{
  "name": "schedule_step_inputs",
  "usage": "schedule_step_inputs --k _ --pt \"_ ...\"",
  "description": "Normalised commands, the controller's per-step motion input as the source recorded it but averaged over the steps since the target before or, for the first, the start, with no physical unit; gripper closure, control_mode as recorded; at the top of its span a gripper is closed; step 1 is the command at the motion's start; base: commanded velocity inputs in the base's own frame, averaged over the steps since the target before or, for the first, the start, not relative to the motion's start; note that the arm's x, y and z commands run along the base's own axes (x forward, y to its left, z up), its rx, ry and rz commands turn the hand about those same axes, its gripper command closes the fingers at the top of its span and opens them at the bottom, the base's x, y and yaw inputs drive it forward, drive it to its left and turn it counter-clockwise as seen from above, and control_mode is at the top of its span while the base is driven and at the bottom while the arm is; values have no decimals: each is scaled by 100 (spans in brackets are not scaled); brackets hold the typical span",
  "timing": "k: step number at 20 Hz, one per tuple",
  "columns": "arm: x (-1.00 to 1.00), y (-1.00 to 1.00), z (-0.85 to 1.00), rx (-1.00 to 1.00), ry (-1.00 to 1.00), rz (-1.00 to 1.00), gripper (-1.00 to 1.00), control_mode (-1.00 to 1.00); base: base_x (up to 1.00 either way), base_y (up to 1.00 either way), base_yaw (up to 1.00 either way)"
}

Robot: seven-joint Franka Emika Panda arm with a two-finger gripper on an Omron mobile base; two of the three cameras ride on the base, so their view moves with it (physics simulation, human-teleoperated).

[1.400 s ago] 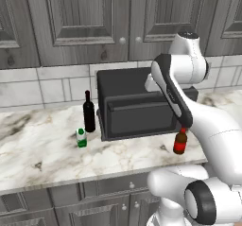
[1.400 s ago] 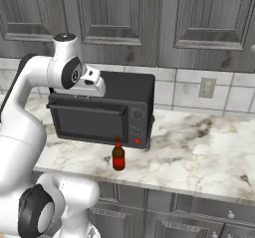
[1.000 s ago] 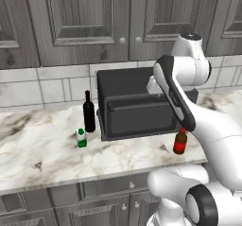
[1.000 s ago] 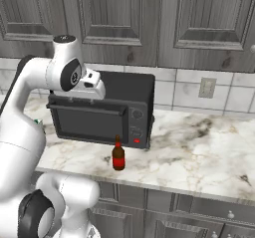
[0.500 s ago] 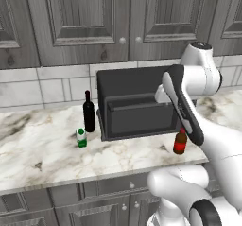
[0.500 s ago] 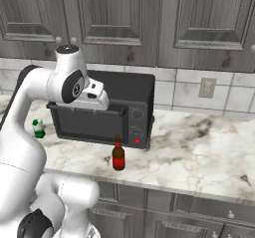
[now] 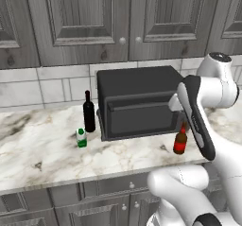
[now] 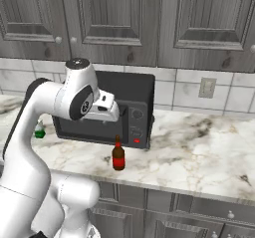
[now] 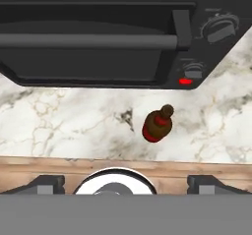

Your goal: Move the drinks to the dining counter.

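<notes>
Since the earlier frames the arm has been swung rightward, uncovering the carton [image 8: 39, 129] at the oven's [image 7: 137, 102] left. The carton is in plain view in the left base view. The claw [image 9: 120, 182] is spread wide above the beer bottle [image 9: 158, 124], gripping nothing. The wine bottle [image 7: 88, 112] stands on the table [image 7: 42, 149].

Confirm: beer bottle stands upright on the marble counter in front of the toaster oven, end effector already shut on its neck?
Not quite. The end effector is open and hangs above the beer bottle, not gripping it; the hand view shows both fingertips wide apart and clear of it. The rest holds: it stands upright on the marble counter before the toaster oven.
</notes>
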Motion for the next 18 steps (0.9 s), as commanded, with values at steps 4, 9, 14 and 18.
schedule_step_inputs --k 4,9,14,18 --pt "-11 -33 -16 0 -6 0 -100 -100 0 0 0" --pt "-7 -35 -22 0 -10 0 -100 -100 0 0 0" --pt "-2 -20 -24 0 -8 0 -100 -100 0 0 0" --pt "0 0 -28 0 0 0 -100 -100 0 0 0"
